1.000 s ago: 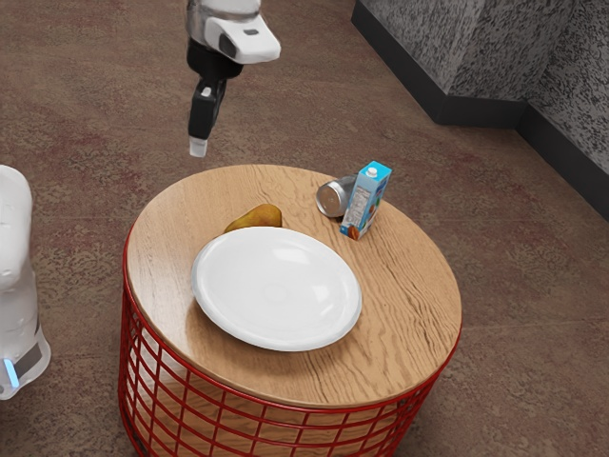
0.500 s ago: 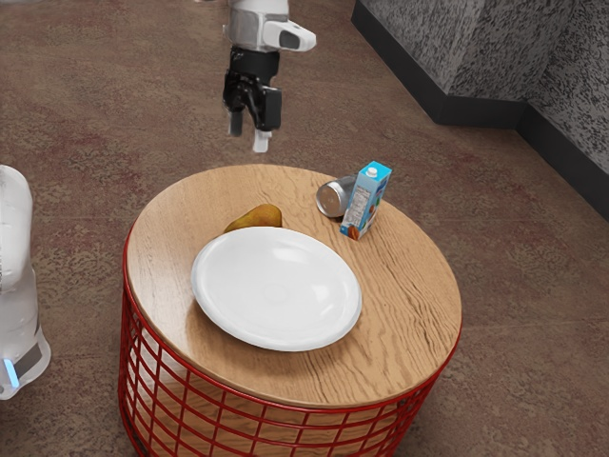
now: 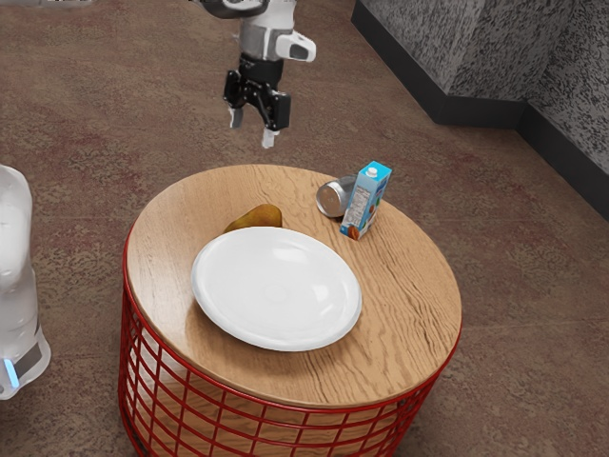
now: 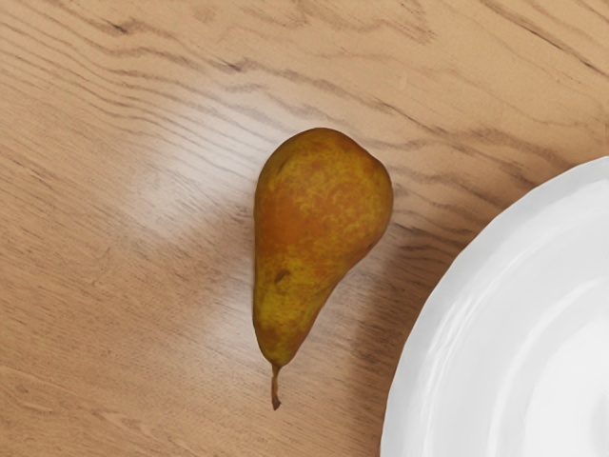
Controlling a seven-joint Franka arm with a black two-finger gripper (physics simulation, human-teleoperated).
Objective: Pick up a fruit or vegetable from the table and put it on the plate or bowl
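— What changed?
— The gripper (image 3: 252, 129) moved toward the exterior view's right and turned. Its fingers are spread wide and hold nothing, high over the table (image 3: 409, 286).
— And the pear (image 3: 254, 218)?
— It lies on the wood just beside the plate (image 3: 276, 286). The wrist view shows its stem and the gap between them.

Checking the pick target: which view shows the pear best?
The wrist view: the pear lies whole, stem included, beside the plate with a gap between them. In the exterior view the pear is a small shape, its lower part hidden behind the plate's far rim.
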